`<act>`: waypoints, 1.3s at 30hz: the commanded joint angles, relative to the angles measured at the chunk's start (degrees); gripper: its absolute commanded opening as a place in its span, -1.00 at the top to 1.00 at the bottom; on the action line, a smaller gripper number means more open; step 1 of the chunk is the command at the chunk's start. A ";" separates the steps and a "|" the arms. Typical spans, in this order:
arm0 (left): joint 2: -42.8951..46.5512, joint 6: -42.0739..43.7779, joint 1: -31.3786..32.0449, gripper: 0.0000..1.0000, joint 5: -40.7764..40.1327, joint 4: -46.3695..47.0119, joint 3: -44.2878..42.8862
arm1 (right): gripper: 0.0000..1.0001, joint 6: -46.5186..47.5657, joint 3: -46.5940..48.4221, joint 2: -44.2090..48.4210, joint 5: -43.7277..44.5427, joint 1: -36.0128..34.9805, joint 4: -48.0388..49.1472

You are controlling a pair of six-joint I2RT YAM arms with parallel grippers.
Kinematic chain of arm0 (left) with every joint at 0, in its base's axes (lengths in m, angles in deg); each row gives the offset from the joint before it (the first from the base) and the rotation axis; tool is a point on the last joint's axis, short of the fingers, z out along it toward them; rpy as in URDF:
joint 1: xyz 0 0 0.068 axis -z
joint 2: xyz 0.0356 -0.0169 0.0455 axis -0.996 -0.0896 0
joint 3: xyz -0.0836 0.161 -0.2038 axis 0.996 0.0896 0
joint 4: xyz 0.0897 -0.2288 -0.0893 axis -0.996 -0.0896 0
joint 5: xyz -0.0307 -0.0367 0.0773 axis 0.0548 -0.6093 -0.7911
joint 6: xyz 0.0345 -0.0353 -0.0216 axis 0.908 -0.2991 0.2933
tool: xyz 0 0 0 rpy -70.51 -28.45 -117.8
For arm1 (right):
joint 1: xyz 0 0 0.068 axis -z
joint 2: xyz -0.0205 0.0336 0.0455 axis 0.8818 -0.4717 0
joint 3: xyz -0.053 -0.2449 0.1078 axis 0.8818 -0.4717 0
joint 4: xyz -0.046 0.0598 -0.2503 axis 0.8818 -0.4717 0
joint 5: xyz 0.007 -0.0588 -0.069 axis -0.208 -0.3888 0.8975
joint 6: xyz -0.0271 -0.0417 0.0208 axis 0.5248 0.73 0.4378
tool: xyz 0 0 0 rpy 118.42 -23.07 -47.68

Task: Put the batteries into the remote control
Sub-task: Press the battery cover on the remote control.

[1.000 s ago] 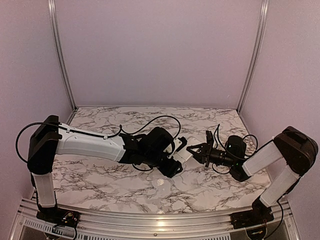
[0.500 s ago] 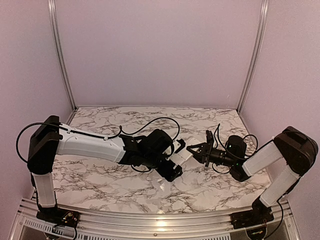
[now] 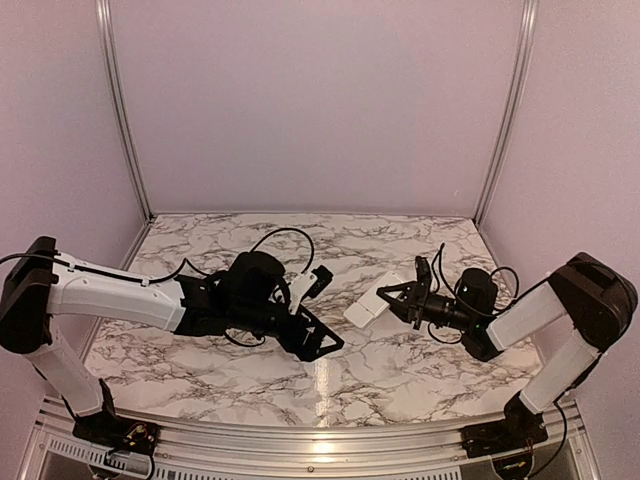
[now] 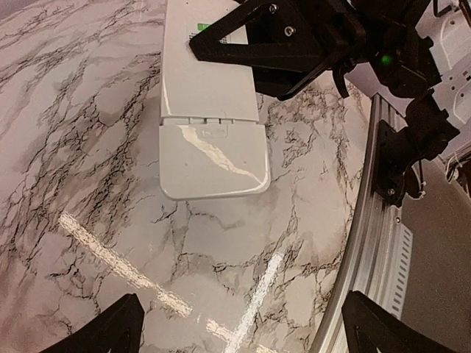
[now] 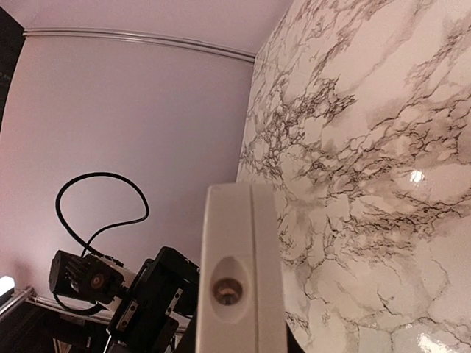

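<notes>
While both my arms reach in low from either side over the marble table (image 3: 420,375), plenty is hidden from me. The remote control (image 4: 210,110) shows only its plain back with a seamed cover. Its button face is turned away, and whether its free end touches the marble, I cannot tell. It sits near the table's middle, well clear of every edge, open marble all round. My right pincer (image 3: 390,298) is clenched on the remote's sides, nearer its middle, forearm stretched low toward the centre. My left pincer (image 4: 246,323) is spread wide, grasping nothing, fingertips (image 4: 118,323) apart from the remote's near end and cut off by the wrist view.
</notes>
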State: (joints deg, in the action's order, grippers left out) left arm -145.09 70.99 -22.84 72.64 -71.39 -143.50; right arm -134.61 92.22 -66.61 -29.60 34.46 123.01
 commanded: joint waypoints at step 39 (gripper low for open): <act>-12.77 -41.89 -8.07 -0.37 26.73 46.17 4.63 | 1.00 -6.82 4.61 -2.93 -6.30 -4.33 16.75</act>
State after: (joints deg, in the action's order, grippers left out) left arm -155.98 30.05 -31.65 97.78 -27.41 -137.18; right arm -140.88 95.02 -69.51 -36.25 30.83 131.71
